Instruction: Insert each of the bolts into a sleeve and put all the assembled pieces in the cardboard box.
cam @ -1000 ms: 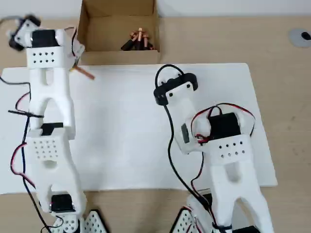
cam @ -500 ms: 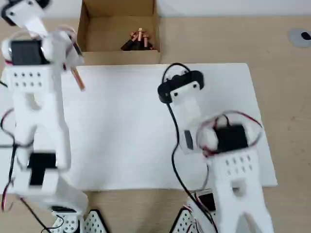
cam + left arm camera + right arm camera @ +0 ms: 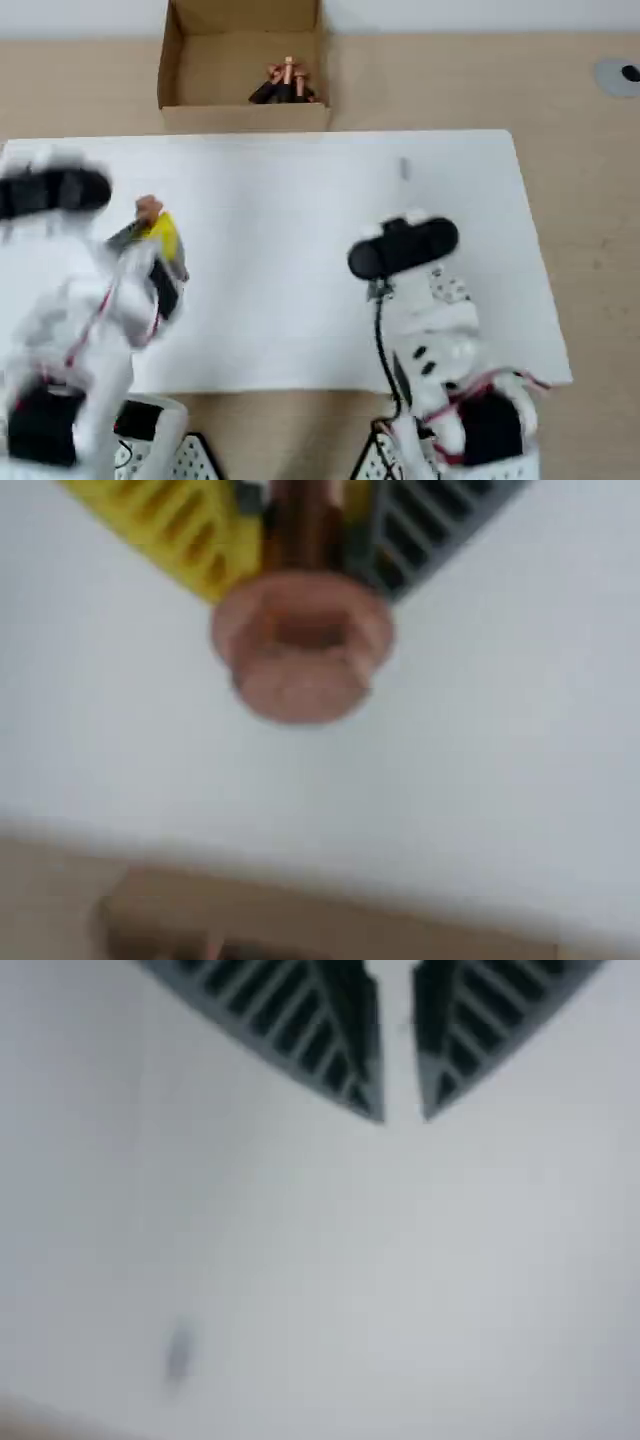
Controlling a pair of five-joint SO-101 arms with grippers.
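- The copper-coloured metal bolt with a broad round head (image 3: 302, 652) is sitting between the fingers of the left hand (image 3: 305, 585). Its head is pointing away from the hand, over the white sheet. Whether a sleeve is on its shank cannot be told.
- In the high view the bolt (image 3: 148, 208) is showing at the left of the frame, about mid-height, with its head sticking up out of the left hand (image 3: 150, 235).
- The left hand is pinching the bolt's shank, the yellow ribbed finger (image 3: 190, 530) on one side and the grey ribbed finger (image 3: 430, 530) on the other.
- The open brown cardboard box (image 3: 243, 118) is standing at the upper middle of the high view, just beyond the sheet's far edge and well apart from the held bolt.
- A small heap of copper and dark assembled pieces (image 3: 285, 85) is lying inside the box, toward its right side.
- The right hand (image 3: 400, 1110) is hanging over the sheet with its two grey ribbed fingers pressed almost together, a thin slit between them and nothing in it.
- The large white sheet (image 3: 300, 290) is covering the middle of the light wooden table (image 3: 585, 200).
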